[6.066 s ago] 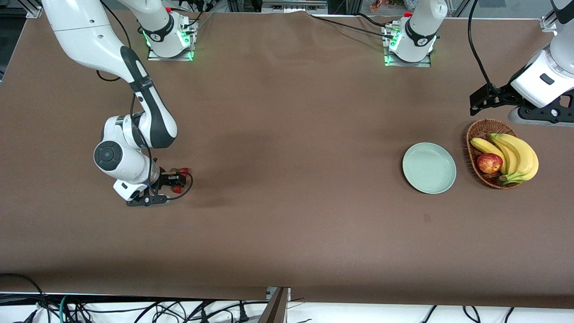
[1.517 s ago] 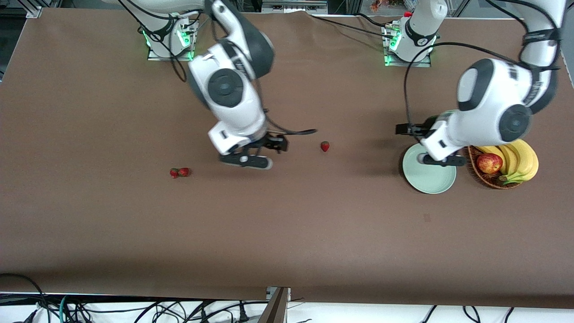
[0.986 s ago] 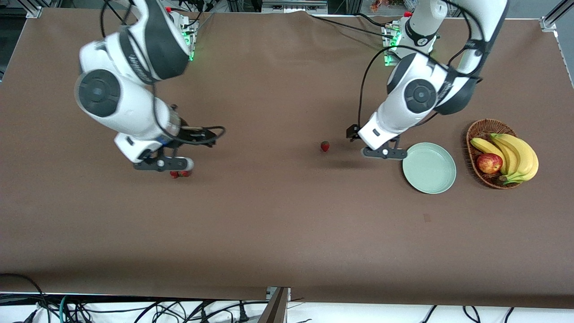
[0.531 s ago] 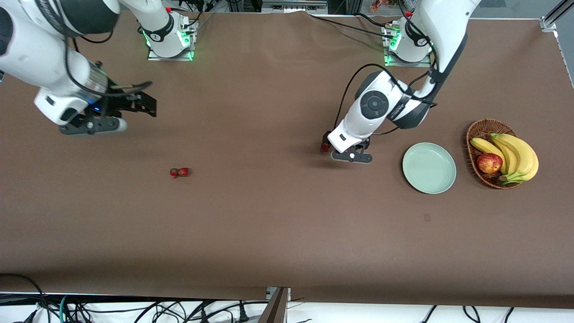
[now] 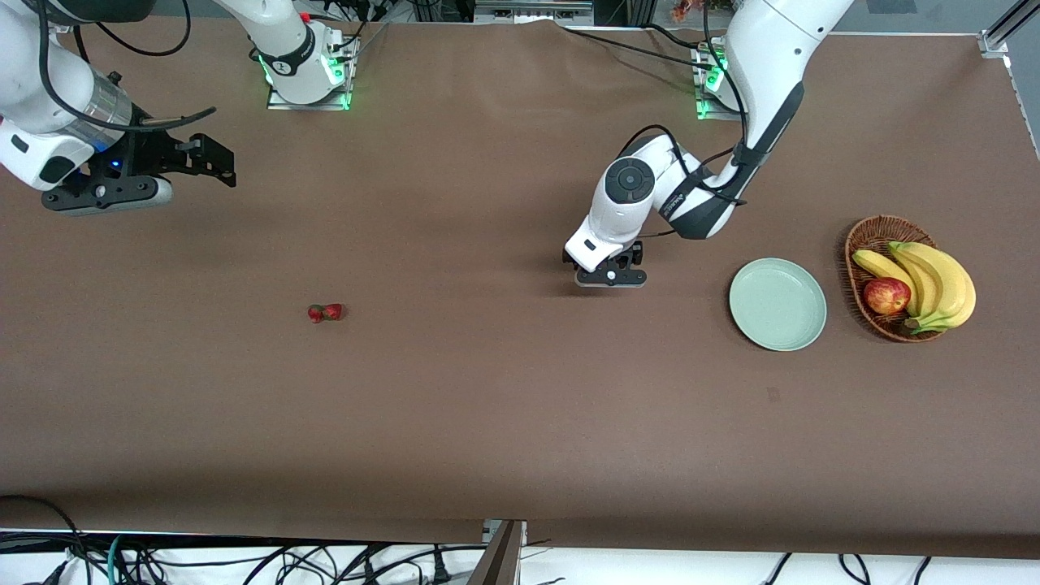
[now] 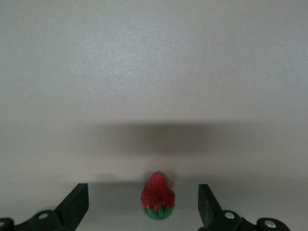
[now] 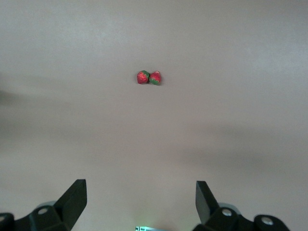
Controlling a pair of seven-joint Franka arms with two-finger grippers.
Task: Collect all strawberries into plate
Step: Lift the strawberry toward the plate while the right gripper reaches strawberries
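While the left gripper (image 5: 605,272) hangs low over the middle of the brown cloth-covered desk (image 5: 520,406), its two black fingers (image 6: 74,207) stand spread wide with nothing between them, and one small red strawberry with a green leafy cap (image 6: 157,197) lies on the desk in the open gap, clear of either finger. In the front view that berry is hidden under the gripper. The round, shallow, pale mint-green plate (image 5: 777,304) sits near this gripper, toward the left arm's end of the desk, and holds no berries. Just beside the plate stands a brown wicker basket (image 5: 873,236) with yellow bananas (image 5: 934,280) and a red apple (image 5: 886,295). The pair of tiny red strawberries (image 5: 325,312), touching each other, lies well apart from the plate, toward the right arm's end. The right gripper (image 5: 207,162) is raised over the desk near that end, its fingers (image 7: 72,199) also wide apart and holding nothing; the pair shows in the right wrist view (image 7: 149,77), well away from them.
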